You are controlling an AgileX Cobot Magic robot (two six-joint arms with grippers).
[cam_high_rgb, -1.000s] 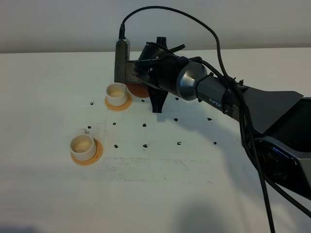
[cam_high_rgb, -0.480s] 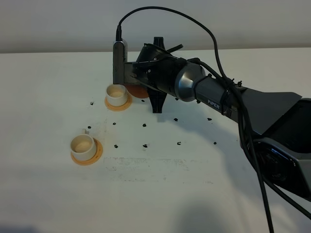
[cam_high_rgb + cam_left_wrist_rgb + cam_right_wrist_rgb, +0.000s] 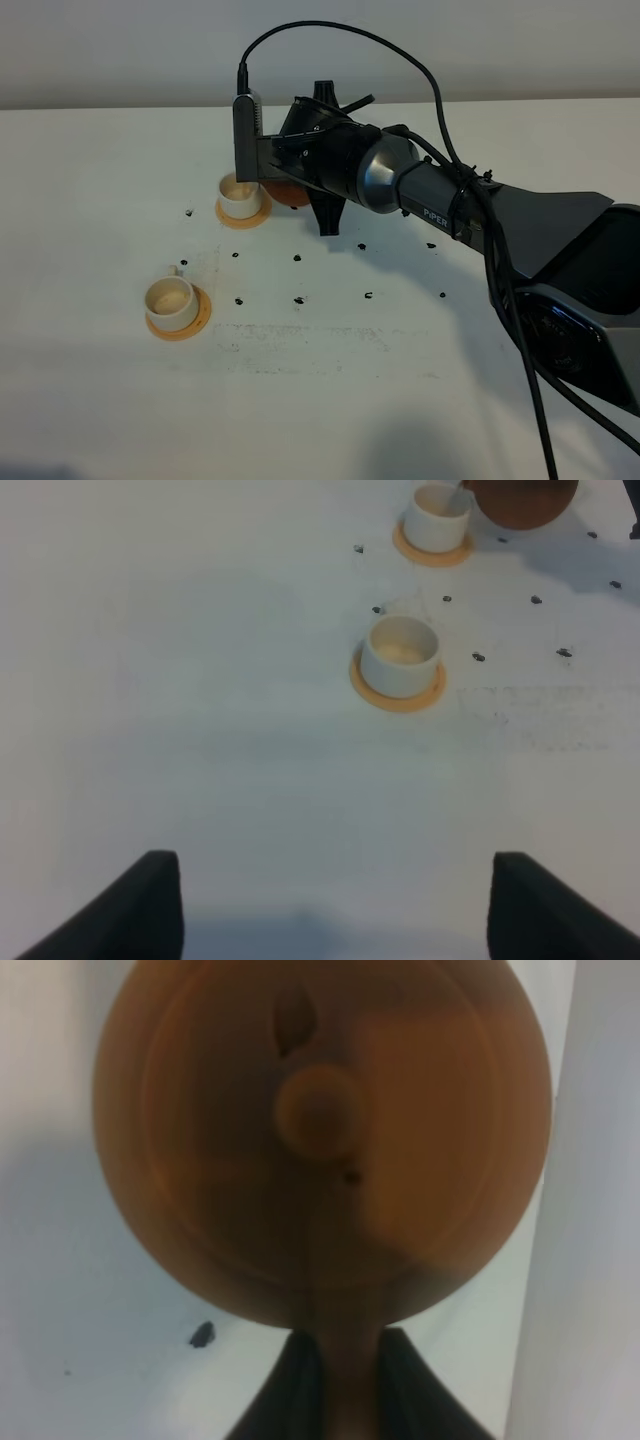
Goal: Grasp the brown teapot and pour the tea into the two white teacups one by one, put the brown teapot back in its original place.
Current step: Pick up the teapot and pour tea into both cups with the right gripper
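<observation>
My right gripper (image 3: 340, 1372) is shut on the loop handle of the brown teapot (image 3: 320, 1130), whose lid and knob fill the right wrist view. From above, the teapot (image 3: 285, 192) hangs tilted beside the far white teacup (image 3: 240, 196), mostly hidden under the right gripper (image 3: 305, 188). The near white teacup (image 3: 171, 301) stands on its orange saucer (image 3: 182, 326) at the front left. The left wrist view shows both teacups (image 3: 400, 655) (image 3: 437, 515) and the teapot (image 3: 520, 498) by the far one. My left gripper (image 3: 335, 910) is open over bare table. The original place is hidden.
Small black specks (image 3: 297, 299) dot the white table (image 3: 330, 400) between the cups and the right arm. The right arm (image 3: 500, 215) and its cable stretch across from the right. A pale wall (image 3: 120, 50) runs along the far edge.
The right gripper has rolled further and shifted slightly left and toward the far teacup, tipping the teapot more. Both cups and the left gripper have stayed put.
</observation>
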